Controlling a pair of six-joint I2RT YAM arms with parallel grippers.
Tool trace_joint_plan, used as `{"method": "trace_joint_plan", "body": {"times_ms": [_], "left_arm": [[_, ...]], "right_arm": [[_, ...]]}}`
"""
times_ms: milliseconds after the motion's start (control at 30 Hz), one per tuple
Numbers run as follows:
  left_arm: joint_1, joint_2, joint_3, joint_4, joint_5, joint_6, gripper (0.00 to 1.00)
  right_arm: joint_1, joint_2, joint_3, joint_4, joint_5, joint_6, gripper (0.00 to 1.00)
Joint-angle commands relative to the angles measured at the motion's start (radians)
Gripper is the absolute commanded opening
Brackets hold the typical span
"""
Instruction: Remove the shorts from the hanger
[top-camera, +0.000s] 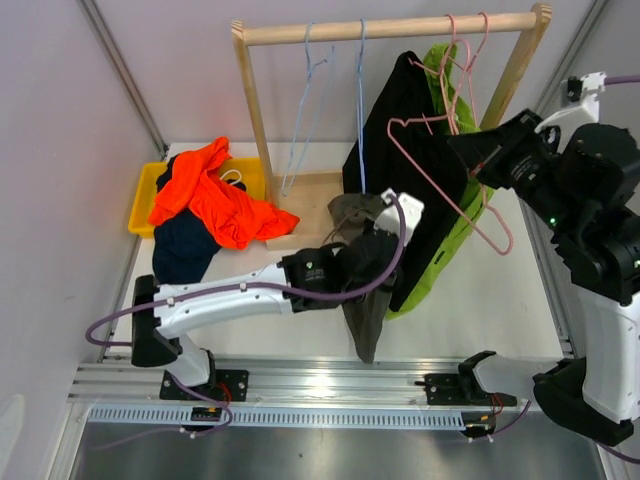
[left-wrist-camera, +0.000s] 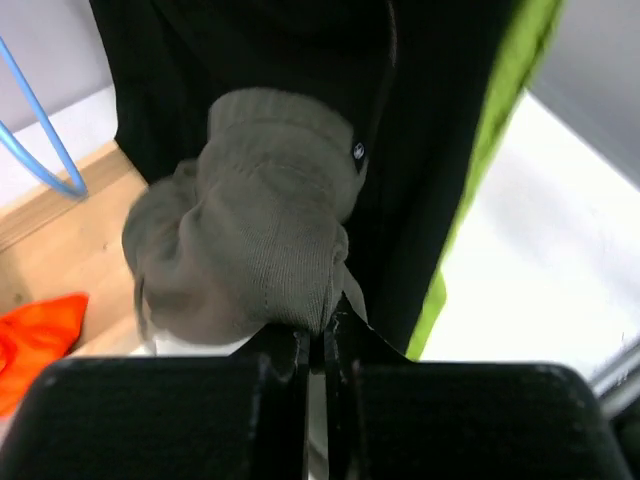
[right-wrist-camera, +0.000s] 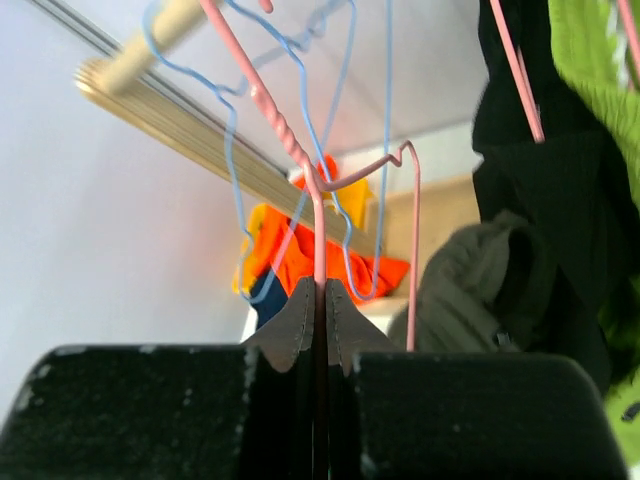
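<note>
My left gripper (top-camera: 372, 232) (left-wrist-camera: 318, 335) is shut on the olive-grey shorts (left-wrist-camera: 250, 230), which hang bunched below it over the table (top-camera: 362, 300). My right gripper (top-camera: 468, 150) (right-wrist-camera: 321, 295) is shut on a pink wire hanger (right-wrist-camera: 318, 225) (top-camera: 445, 180) that hangs from the wooden rail (top-camera: 390, 30). The black shorts (top-camera: 405, 130) and the lime green shorts (top-camera: 455, 240) hang on the rail behind the pink hanger. The orange shorts (top-camera: 215, 195) and the navy shorts (top-camera: 185, 250) lie in a heap at the left.
A yellow bin (top-camera: 145, 205) sits at the left under the heap. Two empty blue wire hangers (top-camera: 315, 90) hang on the rail. The rack's wooden base (top-camera: 310, 200) and uprights (top-camera: 255, 110) stand mid-table. A second pink hanger (top-camera: 470, 70) hangs at the right.
</note>
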Motion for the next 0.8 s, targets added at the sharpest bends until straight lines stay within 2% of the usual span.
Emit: {"method": "trace_joint_plan", "body": {"times_ms": [0, 33, 67, 100, 133, 167, 200, 267, 367, 433, 533, 600, 733, 767], "left_arm": [[-0.133, -0.113, 0.0, -0.136, -0.084, -0.043, 0.0], [-0.158, -0.127, -0.005, -0.204, -0.156, -0.087, 0.0], [-0.202, -0.14, -0.011, -0.283, -0.182, -0.202, 0.0], [-0.22, -0.163, -0.014, -0.453, -0.202, -0.268, 0.0], [-0.237, -0.176, -0.015, -0.54, -0.253, -0.331, 0.0], [-0.259, -0.19, -0.029, -0.628, -0.273, -0.467, 0.0], [-0.261, -0.228, -0.037, -0.791, -0.285, -0.536, 0.0], [-0.261, -0.284, -0.074, -0.906, -0.317, -0.674, 0.0], [-0.245, -0.419, -0.117, -0.981, -0.336, -0.707, 0.0], [-0.204, -0.516, -0.109, -0.98, -0.341, -0.684, 0.0], [-0.101, -0.606, -0.1, -0.926, -0.336, -0.562, 0.0], [0.006, -0.669, -0.095, -0.842, -0.319, -0.426, 0.0], [0.199, -0.704, -0.048, -0.673, -0.25, -0.195, 0.0], [0.283, -0.7, -0.023, -0.643, -0.229, -0.118, 0.0]], "right_arm": [[-0.003, 0.084, 0.119, 0.028, 0.012, -0.032, 0.0], [-0.004, 0.112, 0.155, 0.028, 0.012, -0.051, 0.0], [-0.006, 0.144, 0.236, 0.023, 0.009, -0.064, 0.0], [-0.009, 0.211, 0.28, 0.018, 0.006, -0.075, 0.0], [-0.01, 0.245, 0.321, 0.015, 0.006, -0.091, 0.0], [-0.016, 0.277, 0.384, 0.021, -0.01, -0.098, 0.0], [-0.036, 0.331, 0.407, 0.029, -0.02, -0.098, 0.0], [-0.059, 0.373, 0.427, 0.07, -0.046, -0.093, 0.0], [-0.093, 0.425, 0.407, 0.138, -0.066, -0.079, 0.0], [-0.105, 0.457, 0.384, 0.176, -0.07, -0.076, 0.0], [-0.109, 0.485, 0.354, 0.201, -0.08, -0.067, 0.0], [-0.109, 0.483, 0.332, 0.204, -0.082, -0.062, 0.0], [-0.109, 0.411, 0.15, 0.267, -0.105, -0.061, 0.0], [-0.11, 0.372, 0.116, 0.279, -0.103, -0.062, 0.0]]}}
